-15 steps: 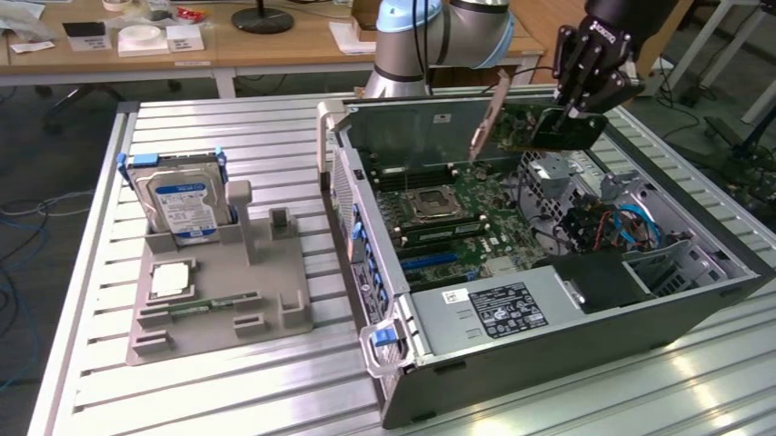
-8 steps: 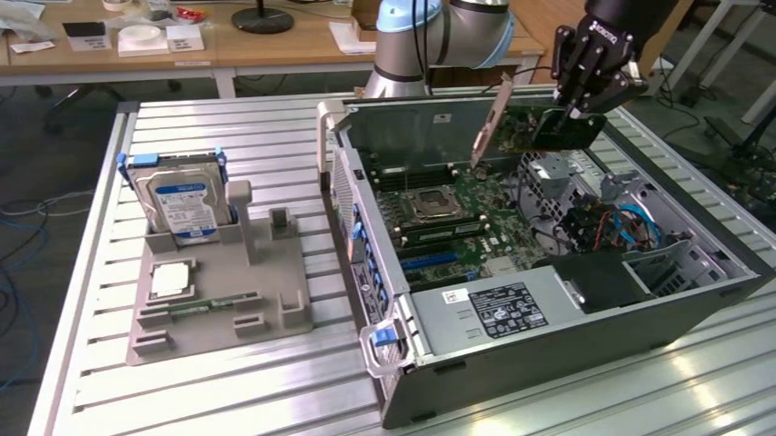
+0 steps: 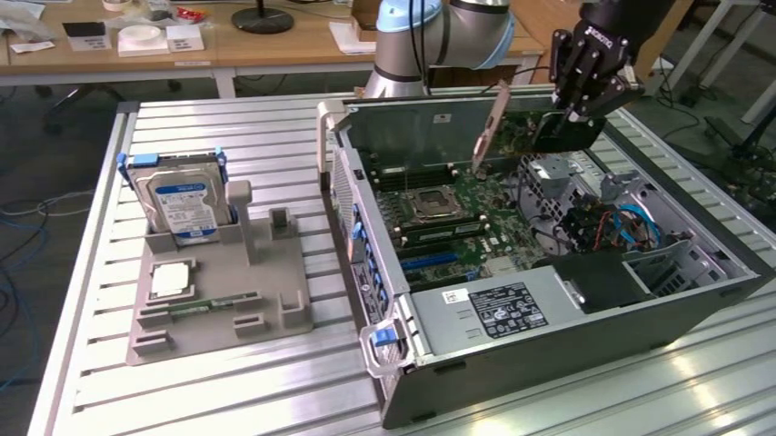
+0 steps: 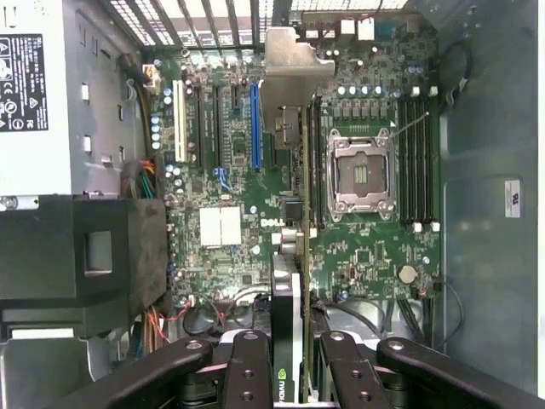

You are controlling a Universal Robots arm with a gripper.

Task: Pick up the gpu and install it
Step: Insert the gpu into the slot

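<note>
1. The end effector (image 3: pixel 580 111), black with jointed fingers (image 4: pixel 247 375), is clamped on the gpu (image 3: pixel 562 136). It pinches one short end of the card.
2. The gpu hangs in the air inside the open computer case (image 3: pixel 582 318), near the case's far edge on the exterior view's right. It is above the motherboard (image 3: pixel 473 227) and not seated in any slot.
3. The card's long axis runs straight out from the fingers to its metal end bracket (image 4: pixel 294 72), which points toward the case's vented end wall.
4. From the wrist view the card is edge-on: a thin dark line with a green logo strip close to the fingers. The long blue slot (image 4: pixel 255 128) lies parallel to the card and just beside its line, not directly under it.
5. The card is a thin, stiff, flat board with a black face. Its bracket is smooth, silvery, bent sheet metal.
6. The motherboard is green and crowded with small parts, with a square metal processor socket (image 4: pixel 358 175).
7. The case is a grey metal box lying on its side on the ribbed aluminium worktop (image 3: pixel 243 381), toward the worktop's edge on the exterior view's right.
</note>
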